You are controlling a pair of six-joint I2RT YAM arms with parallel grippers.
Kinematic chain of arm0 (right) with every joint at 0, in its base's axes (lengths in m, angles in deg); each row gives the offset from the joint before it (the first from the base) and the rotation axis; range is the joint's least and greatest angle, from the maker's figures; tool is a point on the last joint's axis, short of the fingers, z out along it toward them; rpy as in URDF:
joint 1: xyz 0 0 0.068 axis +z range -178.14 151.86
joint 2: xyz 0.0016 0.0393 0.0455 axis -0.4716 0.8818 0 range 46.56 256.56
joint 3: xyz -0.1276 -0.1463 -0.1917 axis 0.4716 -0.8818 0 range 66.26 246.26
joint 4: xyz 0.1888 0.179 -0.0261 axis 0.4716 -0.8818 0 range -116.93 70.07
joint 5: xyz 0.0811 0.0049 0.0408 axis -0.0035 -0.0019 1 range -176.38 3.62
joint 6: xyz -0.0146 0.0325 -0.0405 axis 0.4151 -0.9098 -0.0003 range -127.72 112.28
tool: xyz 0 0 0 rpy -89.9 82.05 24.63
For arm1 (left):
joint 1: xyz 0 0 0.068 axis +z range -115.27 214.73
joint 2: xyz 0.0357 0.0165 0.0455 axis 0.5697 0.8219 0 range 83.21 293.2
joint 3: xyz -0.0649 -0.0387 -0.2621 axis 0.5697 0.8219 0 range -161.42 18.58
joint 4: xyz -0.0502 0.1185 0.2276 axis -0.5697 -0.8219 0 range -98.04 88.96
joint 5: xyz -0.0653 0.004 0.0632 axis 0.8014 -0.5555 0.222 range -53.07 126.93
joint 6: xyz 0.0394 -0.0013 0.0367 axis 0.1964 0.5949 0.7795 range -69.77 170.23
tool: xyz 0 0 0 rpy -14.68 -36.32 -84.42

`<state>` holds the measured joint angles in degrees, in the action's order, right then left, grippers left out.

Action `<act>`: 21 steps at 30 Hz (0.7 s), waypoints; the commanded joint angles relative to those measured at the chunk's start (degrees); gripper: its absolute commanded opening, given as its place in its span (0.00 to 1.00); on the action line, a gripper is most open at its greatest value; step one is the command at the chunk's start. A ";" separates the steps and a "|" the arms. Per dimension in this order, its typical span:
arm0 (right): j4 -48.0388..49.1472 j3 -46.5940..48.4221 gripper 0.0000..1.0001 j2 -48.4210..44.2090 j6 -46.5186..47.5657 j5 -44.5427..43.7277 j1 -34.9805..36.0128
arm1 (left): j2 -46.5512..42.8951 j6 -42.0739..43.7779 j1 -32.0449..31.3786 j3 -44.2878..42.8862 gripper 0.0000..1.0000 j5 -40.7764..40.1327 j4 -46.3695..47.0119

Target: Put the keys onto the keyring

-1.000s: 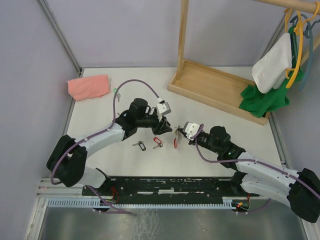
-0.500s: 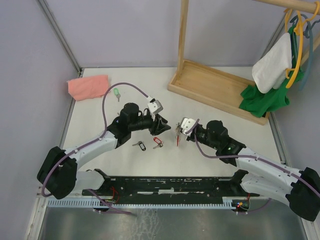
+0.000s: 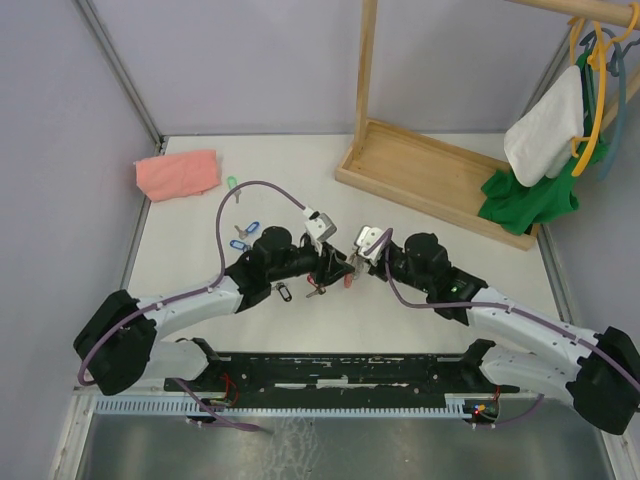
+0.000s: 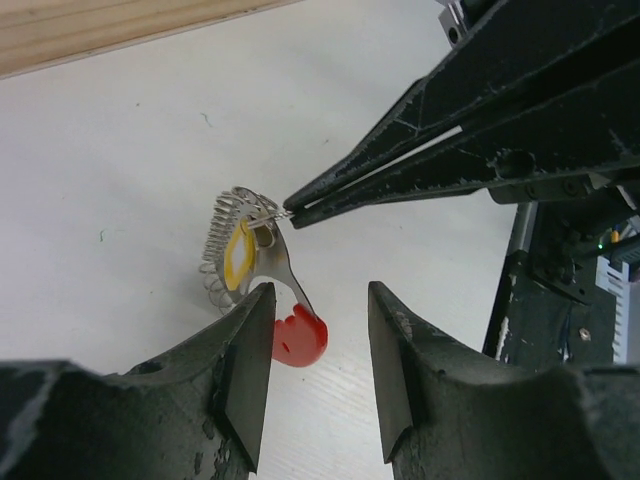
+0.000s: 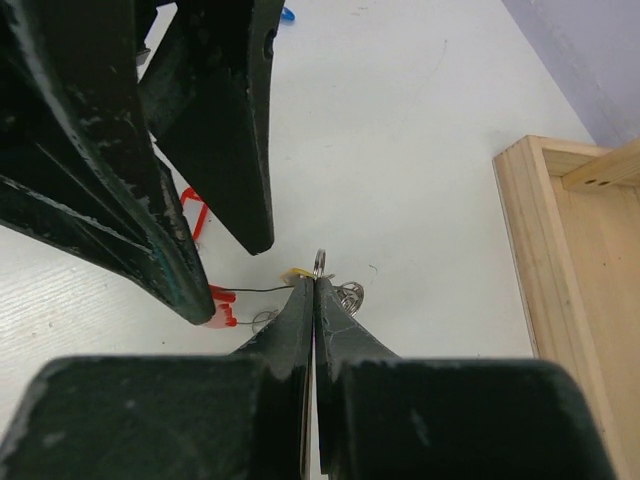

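Pinching the keyring [image 4: 300,338] by its coil, my right end effector [image 4: 288,211] is clamped, left end effector [image 4: 318,300] spread apart; a careless tug could slip the wire free.

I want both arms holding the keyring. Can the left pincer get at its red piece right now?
Probably yes: the left pincer is open with the red piece of the keyring between its fingers; the right pincer, shut on the keyring higher up, leaves that end free.
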<state>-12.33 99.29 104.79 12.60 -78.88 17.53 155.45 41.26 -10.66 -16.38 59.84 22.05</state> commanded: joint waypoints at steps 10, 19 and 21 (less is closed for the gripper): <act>0.28 4.57 0.01 1.95 -5.87 2.12 -0.14 | 6.12 1.03 -4.40 -1.54 0.53 -14.31 4.33; -2.06 5.82 0.08 1.69 -10.20 2.67 -0.12 | 8.36 5.28 -5.56 -0.81 0.10 -14.25 6.78; -3.84 6.45 0.14 1.33 -12.25 2.13 -0.10 | 8.13 5.78 -5.61 0.58 0.03 -14.43 9.41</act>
<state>-15.74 101.92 107.15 4.42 -76.93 17.53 163.69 43.77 -15.92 -16.38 46.47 24.22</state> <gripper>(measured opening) 0.101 0.095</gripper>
